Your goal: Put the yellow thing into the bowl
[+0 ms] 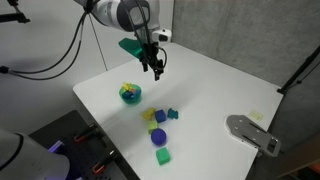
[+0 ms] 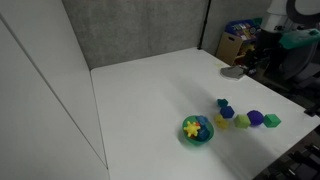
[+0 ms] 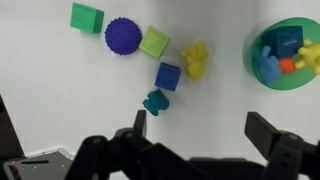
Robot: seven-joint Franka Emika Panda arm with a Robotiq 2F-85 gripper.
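The teal-green bowl (image 1: pixel 130 97) (image 2: pixel 197 137) stands on the white table; in the wrist view its rim (image 3: pixel 254 50) is at the upper right. The small bright-yellow knobbly toy (image 2: pixel 194 128) (image 1: pixel 127 89) lies inside the bowl, beside a blue block (image 3: pixel 285 42) and an orange bit; in the wrist view the toy's yellow edge (image 3: pixel 267 66) shows there. My gripper (image 1: pixel 153 64) (image 3: pixel 203 130) is open and empty. It hangs above the table, apart from the bowl and the loose blocks.
On the table lie a larger yellow rounded piece (image 3: pixel 195 58), a yellow-green block (image 3: pixel 154 42), a purple ball (image 3: pixel 122 36), a green block (image 3: pixel 86 16), a blue block (image 3: pixel 167 76) and a small teal piece (image 3: pixel 155 101). A grey object (image 1: pixel 250 132) lies near a table edge.
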